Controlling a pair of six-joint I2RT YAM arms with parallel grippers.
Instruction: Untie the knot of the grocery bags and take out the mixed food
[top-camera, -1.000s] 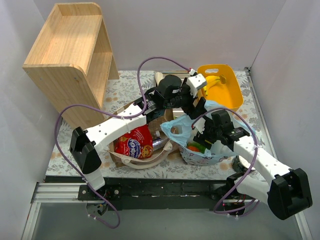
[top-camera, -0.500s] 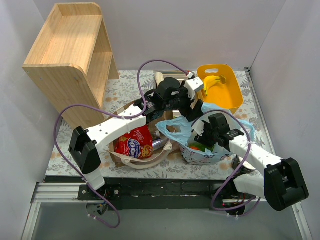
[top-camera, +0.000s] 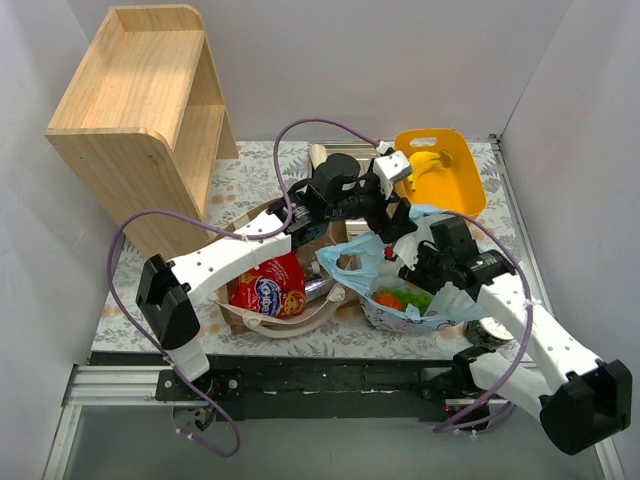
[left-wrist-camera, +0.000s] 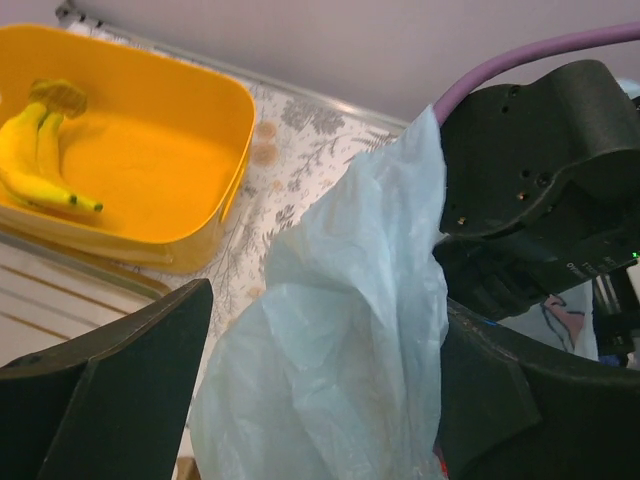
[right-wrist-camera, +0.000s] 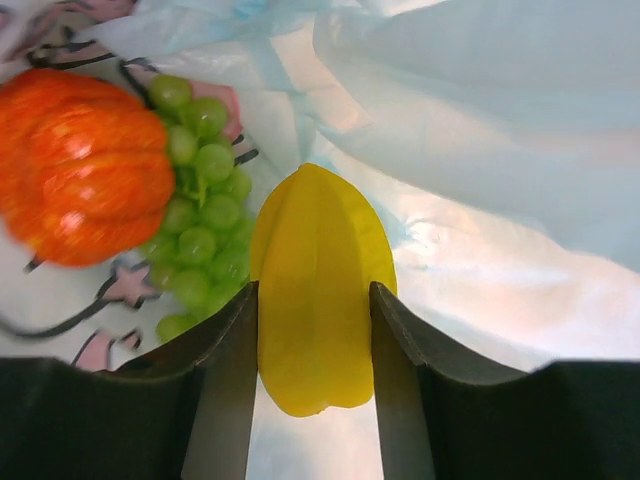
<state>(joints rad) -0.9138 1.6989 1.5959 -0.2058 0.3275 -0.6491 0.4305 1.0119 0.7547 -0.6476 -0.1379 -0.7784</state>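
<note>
The light-blue plastic bag (top-camera: 405, 314) lies open at the front right; no knot shows. My left gripper (top-camera: 395, 218) stands at its far rim, and in the left wrist view its jaws (left-wrist-camera: 325, 300) are wide apart with the bag's film (left-wrist-camera: 340, 340) rising between them. My right gripper (top-camera: 427, 262) is inside the bag mouth and is shut on a yellow star fruit (right-wrist-camera: 318, 290). Beside the fruit lie green grapes (right-wrist-camera: 200, 235) and a small orange pumpkin (right-wrist-camera: 90, 165). The brown paper bag (top-camera: 300, 322) lies to the left and holds the red crisp packet (top-camera: 268, 288) and a clear bottle (top-camera: 318, 288).
A yellow plastic tub (top-camera: 458, 198) with bananas (top-camera: 425, 163) stands at the back right, also in the left wrist view (left-wrist-camera: 170, 200). A wooden shelf unit (top-camera: 140, 110) fills the back left. White walls close both sides.
My right gripper has moved a little right and up at the bag mouth, and its arm has swung right. The blue bag's rim has shifted with it. The left arm has hardly moved.
</note>
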